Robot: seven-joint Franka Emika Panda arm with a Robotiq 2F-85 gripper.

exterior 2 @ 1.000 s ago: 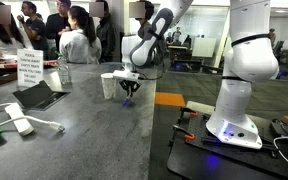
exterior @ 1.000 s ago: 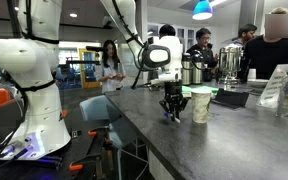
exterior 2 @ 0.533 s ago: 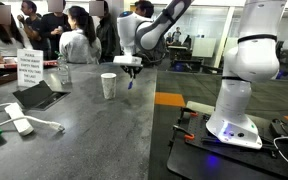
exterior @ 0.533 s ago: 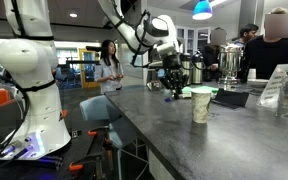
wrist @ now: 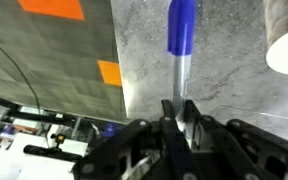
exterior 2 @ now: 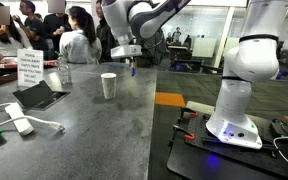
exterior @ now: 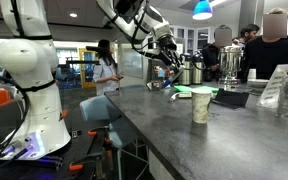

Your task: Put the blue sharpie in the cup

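My gripper [wrist: 179,112] is shut on the blue sharpie [wrist: 181,30], which points away from the jaws, blue cap outward. In both exterior views the gripper [exterior: 165,57] [exterior 2: 130,57] hangs high above the grey counter with the sharpie [exterior 2: 132,70] hanging below it. The cream cup [exterior: 201,104] [exterior 2: 108,85] stands upright on the counter, below and to one side of the gripper. In the wrist view the cup's rim [wrist: 287,45] and part of its side show at the right edge.
Steel coffee urns [exterior: 228,61] stand at the back of the counter. A tablet [exterior 2: 39,95], a sign [exterior 2: 29,68], a bottle [exterior 2: 64,74] and a white cabled device [exterior 2: 19,124] lie on the counter. People stand behind. The robot base [exterior 2: 239,100] sits beside the counter.
My gripper has risen from the counter beside the cup, lifting the sharpie, and now holds it high above the counter and farther from the cup.
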